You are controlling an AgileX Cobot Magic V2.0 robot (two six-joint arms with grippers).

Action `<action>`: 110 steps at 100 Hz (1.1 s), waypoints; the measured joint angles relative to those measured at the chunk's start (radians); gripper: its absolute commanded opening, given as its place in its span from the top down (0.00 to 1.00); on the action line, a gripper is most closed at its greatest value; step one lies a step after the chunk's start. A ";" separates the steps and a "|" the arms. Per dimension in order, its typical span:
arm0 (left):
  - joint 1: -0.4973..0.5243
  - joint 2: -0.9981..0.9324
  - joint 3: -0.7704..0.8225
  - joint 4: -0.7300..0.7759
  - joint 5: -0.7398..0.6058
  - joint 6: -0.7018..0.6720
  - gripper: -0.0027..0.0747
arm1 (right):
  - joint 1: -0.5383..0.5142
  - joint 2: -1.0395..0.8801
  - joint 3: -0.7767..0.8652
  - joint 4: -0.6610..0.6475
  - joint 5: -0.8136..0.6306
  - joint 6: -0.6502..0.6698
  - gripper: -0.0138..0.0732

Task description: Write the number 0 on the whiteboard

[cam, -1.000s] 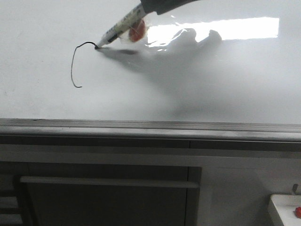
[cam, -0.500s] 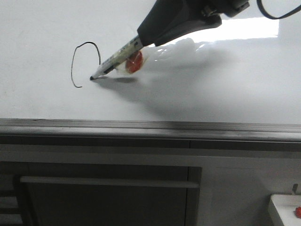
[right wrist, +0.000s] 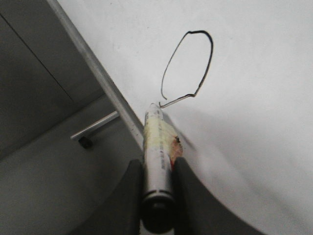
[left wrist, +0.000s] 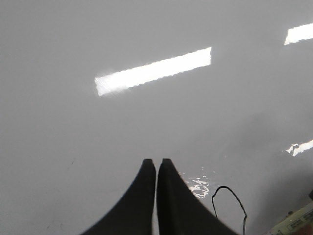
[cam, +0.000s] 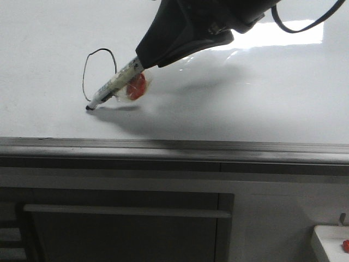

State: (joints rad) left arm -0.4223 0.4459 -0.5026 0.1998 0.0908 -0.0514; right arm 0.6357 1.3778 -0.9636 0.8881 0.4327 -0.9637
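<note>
The whiteboard (cam: pixel 245 98) lies flat, glossy white, with a grey rail (cam: pixel 174 146) along its near edge. The number 0 (cam: pixel 83 76) is a thin black oval at the left, partly behind the marker. My right gripper (cam: pixel 140 64) is shut on the marker (cam: pixel 112 84), whose tip touches the board by the oval's lower end. A red lump (cam: pixel 136 87) is taped to the marker. In the right wrist view my gripper (right wrist: pixel 157 162) clamps the marker (right wrist: pixel 157 142), and the oval (right wrist: pixel 211 49) ends in a short tail at its tip. My left gripper (left wrist: pixel 156 164) is shut and empty over bare board beside the oval (left wrist: pixel 227 187).
A dark cabinet front with a bar handle (cam: pixel 125 211) stands below the rail. A white tray (cam: pixel 330 240) holding something red sits at the lower right. Bright light reflections (cam: pixel 289 30) lie on the board's far right.
My right gripper has moved toward the near left with the marker. The tip went from the oval's top, down its right side, to its lower end, drawing the line onward.
</note>
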 measured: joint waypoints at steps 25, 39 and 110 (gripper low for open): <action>-0.183 0.036 0.000 0.000 0.017 0.037 0.55 | 0.014 -0.101 -0.006 -0.154 0.199 -0.002 0.92; -0.356 0.139 0.000 0.020 0.075 0.109 0.47 | 0.043 -0.115 -0.006 -0.195 0.242 -0.002 0.92; -0.519 0.505 0.000 0.237 0.095 0.137 0.66 | 0.140 -0.115 -0.065 -0.218 0.255 -0.002 0.92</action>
State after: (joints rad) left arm -0.9413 0.9505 -0.5026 0.4370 0.1862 0.0853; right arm 0.7753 1.2626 -1.0281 0.6704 0.6878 -0.9661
